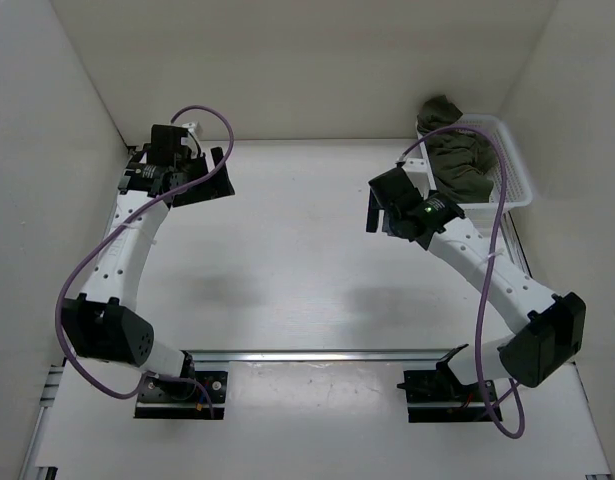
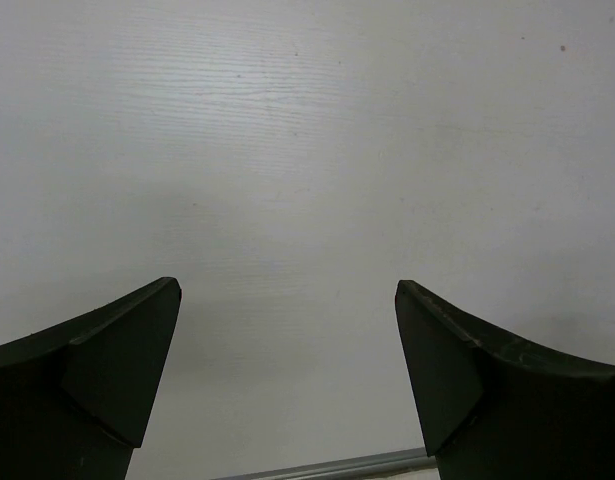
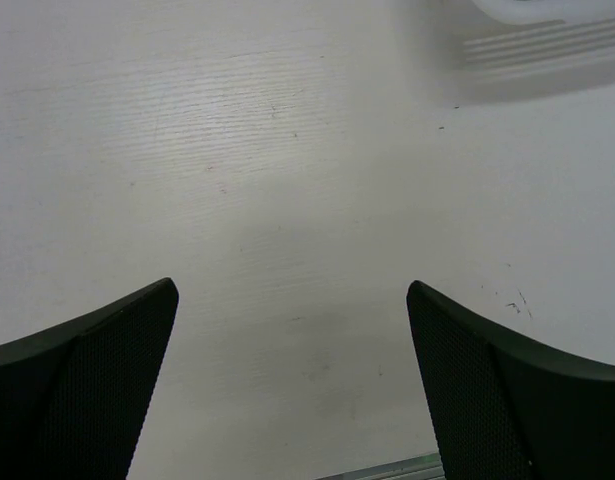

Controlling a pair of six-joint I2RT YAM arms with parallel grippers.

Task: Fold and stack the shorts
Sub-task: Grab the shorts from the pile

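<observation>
You have the shorts (image 1: 457, 158) bunched in the white mesh basket (image 1: 517, 170), which sits at about 2 o'clock on the table (image 1: 297, 270), in the far right corner. The dark olive cloth is crumpled rather than folded. One lump of it rises over the basket's far rim, toward 12 o'clock.

Your right gripper (image 1: 379, 212) hangs near the basket, at roughly 8 o'clock from it and apart from both the basket and the cloth. Its jaws are spread wide. In the right wrist view the two dark fingers (image 3: 87, 380) frame bare white tabletop, and a blurred edge of the basket shows at 1 o'clock.

Your left gripper (image 1: 215, 178) sits at about 10 o'clock on the table, well apart from the shorts. Its jaws are also spread wide. In the left wrist view its fingers (image 2: 97, 370) stand apart with only the pale tabletop between them.
</observation>
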